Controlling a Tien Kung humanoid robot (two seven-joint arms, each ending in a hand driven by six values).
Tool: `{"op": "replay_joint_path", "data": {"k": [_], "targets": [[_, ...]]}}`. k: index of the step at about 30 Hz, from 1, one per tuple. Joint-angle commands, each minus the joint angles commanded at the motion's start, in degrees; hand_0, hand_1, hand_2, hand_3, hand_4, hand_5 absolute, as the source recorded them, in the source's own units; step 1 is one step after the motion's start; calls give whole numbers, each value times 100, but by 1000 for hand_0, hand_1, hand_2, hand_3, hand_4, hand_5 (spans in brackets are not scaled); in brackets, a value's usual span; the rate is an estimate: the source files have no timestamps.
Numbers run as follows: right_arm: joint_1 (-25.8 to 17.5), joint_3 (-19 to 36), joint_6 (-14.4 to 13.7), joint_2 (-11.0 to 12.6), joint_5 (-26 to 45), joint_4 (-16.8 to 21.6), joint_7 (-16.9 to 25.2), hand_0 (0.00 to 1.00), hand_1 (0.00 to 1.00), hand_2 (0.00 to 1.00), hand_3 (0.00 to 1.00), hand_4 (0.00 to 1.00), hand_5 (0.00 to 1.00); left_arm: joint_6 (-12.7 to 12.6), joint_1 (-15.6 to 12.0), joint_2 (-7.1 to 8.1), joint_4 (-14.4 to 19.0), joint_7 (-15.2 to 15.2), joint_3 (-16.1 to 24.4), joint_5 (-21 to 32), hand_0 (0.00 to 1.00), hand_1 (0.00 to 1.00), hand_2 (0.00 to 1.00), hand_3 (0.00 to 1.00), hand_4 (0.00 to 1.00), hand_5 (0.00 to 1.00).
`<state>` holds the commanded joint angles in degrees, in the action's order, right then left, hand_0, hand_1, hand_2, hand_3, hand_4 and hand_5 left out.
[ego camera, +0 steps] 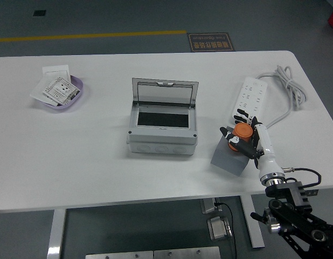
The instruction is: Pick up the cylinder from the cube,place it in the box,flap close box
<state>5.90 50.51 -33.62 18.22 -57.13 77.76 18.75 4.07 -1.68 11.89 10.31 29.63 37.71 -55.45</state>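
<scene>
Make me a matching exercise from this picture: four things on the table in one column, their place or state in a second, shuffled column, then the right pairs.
Things:
1. orange cylinder
2. grey box
3. purple dish
4. white power strip

Place or state:
A. far left, holding paper cards
B. lid flipped up, interior open
C. on the grey cube, right hand closed around it
D. lying behind the right hand, cord running to the right

Pairs: 1-C, 2-B, 3-A, 4-D
</scene>
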Motion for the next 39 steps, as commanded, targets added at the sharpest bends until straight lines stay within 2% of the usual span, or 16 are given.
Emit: {"op": "replay_joint_path", "data": {"k": [13,14,19,20,25,26,31,32,37,38,39], "targets": [[-19,-26,-37,5,124,-14,80,821,766,749,812,946,312,-42,5,21,0,-89,-96,111,674,706,632,640,706,168],[-20,-27,-39,5,137,-17,89,819,763,739,798,907,298,-46,6,21,0,-97,-111,127,674,706,631,638,704,167],[-31,-13,-44,6,238,-43,156,819,763,739,798,907,298,-62,1,22,0,-128,-180,213,674,706,631,638,704,167],[-36,-6,-43,6,254,-48,164,815,752,728,737,691,218,-66,0,24,0,-135,-181,218,673,705,630,637,703,166],[-49,-5,-36,13,288,-74,182,815,752,728,737,691,218,-89,4,42,0,-178,-222,267,673,705,630,637,703,166],[-51,-10,-37,15,286,-78,180,810,741,713,680,356,199,-91,5,48,0,-182,-215,265,673,705,631,637,703,163],[-53,-43,-51,23,253,-77,155,810,741,713,680,356,199,-107,4,68,0,-202,-190,249,673,705,631,637,703,163],[-53,-51,-58,25,241,-75,148,800,723,697,666,320,72,-111,5,70,0,-208,-191,253,671,705,631,637,702,162],[-48,-83,-83,28,203,-65,106,800,723,697,666,320,72,-135,16,72,0,-243,-223,291,671,705,631,637,702,162],[-48,-85,-86,27,197,-64,96,774,706,663,647,447,2,-143,17,73,0,-258,-246,320,671,704,631,636,706,166],[-48,-88,-92,27,190,-62,84,774,706,663,647,447,2,-151,19,73,0,-274,-269,343,671,704,631,636,706,166]]}}
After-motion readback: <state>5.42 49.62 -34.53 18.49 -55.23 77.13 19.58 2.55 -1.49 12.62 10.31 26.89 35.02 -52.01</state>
